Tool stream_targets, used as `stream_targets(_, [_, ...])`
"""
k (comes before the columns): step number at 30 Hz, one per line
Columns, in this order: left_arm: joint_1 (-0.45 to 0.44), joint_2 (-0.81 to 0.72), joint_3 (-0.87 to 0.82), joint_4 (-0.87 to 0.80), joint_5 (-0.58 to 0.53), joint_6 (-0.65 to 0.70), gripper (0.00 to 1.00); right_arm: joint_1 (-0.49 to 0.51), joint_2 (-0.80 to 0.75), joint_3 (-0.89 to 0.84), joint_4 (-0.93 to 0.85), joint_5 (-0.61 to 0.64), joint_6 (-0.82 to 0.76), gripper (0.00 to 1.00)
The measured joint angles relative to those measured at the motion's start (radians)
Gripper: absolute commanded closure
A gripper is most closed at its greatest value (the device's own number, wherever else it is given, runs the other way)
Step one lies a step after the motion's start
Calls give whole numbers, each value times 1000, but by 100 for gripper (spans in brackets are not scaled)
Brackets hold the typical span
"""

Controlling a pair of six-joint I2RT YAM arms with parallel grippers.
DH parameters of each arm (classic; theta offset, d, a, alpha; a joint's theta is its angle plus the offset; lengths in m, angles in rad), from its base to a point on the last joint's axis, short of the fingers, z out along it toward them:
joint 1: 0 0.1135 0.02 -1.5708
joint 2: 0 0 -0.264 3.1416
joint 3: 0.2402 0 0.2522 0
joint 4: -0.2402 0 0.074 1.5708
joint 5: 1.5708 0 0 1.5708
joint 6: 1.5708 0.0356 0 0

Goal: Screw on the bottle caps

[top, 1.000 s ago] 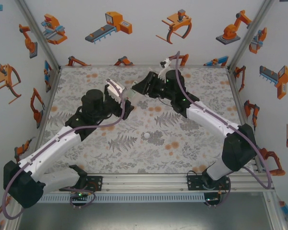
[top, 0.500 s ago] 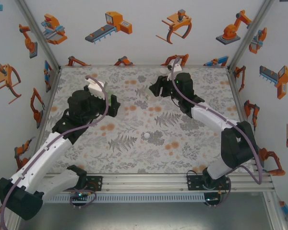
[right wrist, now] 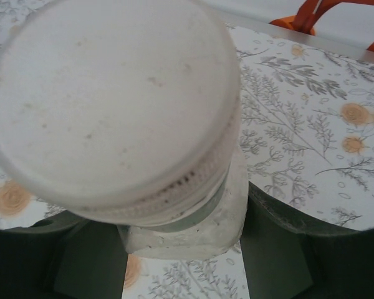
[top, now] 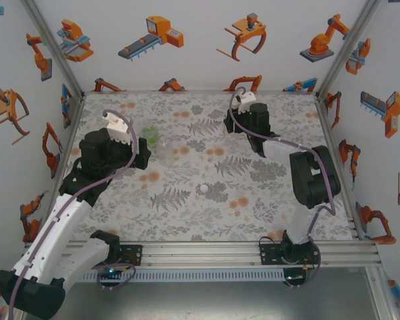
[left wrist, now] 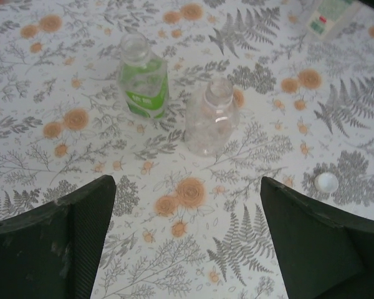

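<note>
With left fingers (left wrist: 56, 243) released and right fingers (right wrist: 287, 249) grasping a capped bottle (right wrist: 174, 224), the loose cap (left wrist: 327, 181) near the clear bottle (left wrist: 212, 118) looks light and slippery: pinch its rim.

The green-labelled bottle (left wrist: 143, 78) stands upright on the table with its neck open. The plain clear bottle (left wrist: 212, 118) stands just beside it, also upright and uncapped. A loose white cap (left wrist: 327, 182) lies flat on the table, apart from both bottles. The third bottle (right wrist: 187, 233) sits pinched between my right jaws, and its fitted cap (right wrist: 112, 99), broad and white, faces my wrist camera.
</note>
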Motion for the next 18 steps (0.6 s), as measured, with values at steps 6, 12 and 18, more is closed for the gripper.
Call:
stream_targets(6, [0, -2, -32, -6, 6, 29, 10, -36, 32, 20, 0, 11, -30, 68])
stream_targets(12, [0, -6, -32, -6, -5, 36, 10, -57, 70, 23, 4, 26, -48, 62])
stream_targets(18, [0, -12, -34, -3, -6, 36, 10, -62, 71, 22, 8, 30, -52, 51])
